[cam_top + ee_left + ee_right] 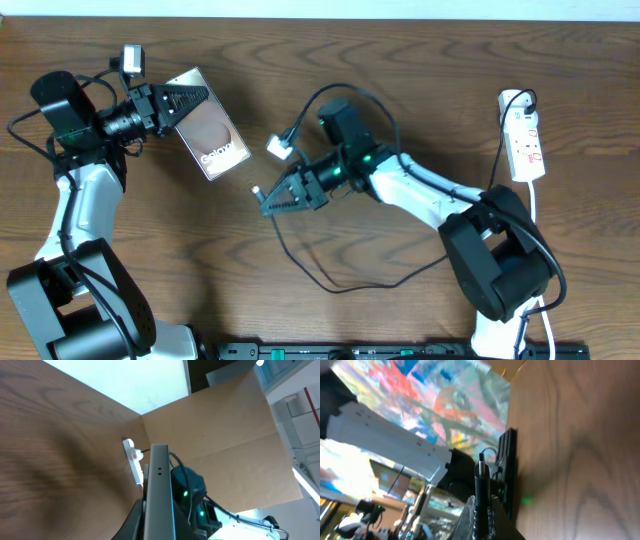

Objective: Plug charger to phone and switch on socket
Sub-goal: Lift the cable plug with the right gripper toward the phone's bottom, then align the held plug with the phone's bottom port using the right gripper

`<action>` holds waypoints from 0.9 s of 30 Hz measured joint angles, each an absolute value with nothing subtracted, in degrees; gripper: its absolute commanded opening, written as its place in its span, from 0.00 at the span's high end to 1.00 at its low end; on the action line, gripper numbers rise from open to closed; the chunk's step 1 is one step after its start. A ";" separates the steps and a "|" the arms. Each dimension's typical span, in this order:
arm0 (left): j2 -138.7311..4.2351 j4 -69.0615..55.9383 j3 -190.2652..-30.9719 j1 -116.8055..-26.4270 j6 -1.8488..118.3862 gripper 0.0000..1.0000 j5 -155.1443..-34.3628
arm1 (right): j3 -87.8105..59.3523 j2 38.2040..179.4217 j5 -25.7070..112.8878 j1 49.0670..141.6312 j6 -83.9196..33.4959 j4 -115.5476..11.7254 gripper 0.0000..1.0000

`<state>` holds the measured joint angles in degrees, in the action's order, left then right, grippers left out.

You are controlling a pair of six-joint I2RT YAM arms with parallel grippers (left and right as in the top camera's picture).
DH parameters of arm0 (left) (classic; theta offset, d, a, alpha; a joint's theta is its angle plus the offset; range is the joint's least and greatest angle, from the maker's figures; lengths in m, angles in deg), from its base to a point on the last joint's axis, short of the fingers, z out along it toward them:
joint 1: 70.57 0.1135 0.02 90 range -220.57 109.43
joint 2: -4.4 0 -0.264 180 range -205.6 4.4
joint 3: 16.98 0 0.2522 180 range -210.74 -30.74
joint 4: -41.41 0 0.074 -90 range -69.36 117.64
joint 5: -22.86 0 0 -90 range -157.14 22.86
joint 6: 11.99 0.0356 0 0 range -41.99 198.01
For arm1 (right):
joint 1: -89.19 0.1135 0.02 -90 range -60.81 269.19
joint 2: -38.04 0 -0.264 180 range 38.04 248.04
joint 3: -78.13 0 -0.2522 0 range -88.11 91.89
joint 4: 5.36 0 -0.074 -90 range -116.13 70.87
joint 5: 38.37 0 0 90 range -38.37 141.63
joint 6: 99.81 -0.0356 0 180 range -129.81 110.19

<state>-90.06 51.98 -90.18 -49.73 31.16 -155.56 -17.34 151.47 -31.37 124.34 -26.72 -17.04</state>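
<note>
Overhead: L claw is clamped on the top end of the phone. The phone sits at an angle w/ its free lower end aimed toward bench centre, presumably so the port end faces the other arm. R claw is closed on the charger just behind the plug tip. The tip pokes out toward the phone's lower end, near it but apart, so not plugged yet. The rest of the cable trails in a slack loop across the bench in front of the R arm, which leaves room to push fwd. The socket lies at the far R edge, well apart from both claws and untouched. Can't tell the switch position.

L wrist: phone seen edge-on, a thin slab rising from between the fingers, so the grip is across its faces. That should brace it vs. the insertion push. Socket is small in the distance beyond it. The dark R arm w/ a green light is just past the phone edge, so the two line up roughly.

R wrist: charger stands straight out between the fingers, pinched narrow, w/ the tip clear of the pads and free to enter a port. Phone not identifiable here.

Judgement: aligning stage. Next is a fine approach, and the risk is the tip missing the port.
</note>
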 measured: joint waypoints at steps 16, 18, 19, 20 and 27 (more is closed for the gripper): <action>-90.06 51.98 -90.18 -54.64 33.32 0.92 -155.56 | -17.34 151.47 -30.84 124.78 -29.21 -13.65 0.99; -90.06 51.98 -90.18 -55.02 33.38 0.92 -155.56 | -17.34 151.47 -30.80 124.78 -29.39 -12.91 0.99; -90.06 51.98 -90.18 -55.19 33.47 0.92 -155.56 | -17.34 151.47 -30.80 124.76 -29.45 -12.38 0.99; -90.06 51.98 -90.18 -55.30 33.49 0.92 -155.56 | -17.34 151.47 -30.80 124.76 -29.56 -12.01 0.99; -90.06 51.96 -90.18 -55.41 33.52 0.92 -155.54 | -17.34 151.47 -30.76 124.76 -29.80 -10.15 0.99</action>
<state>-90.06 51.96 -90.18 -55.41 33.52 -155.54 -17.34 151.47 -30.76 124.76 -29.80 -10.15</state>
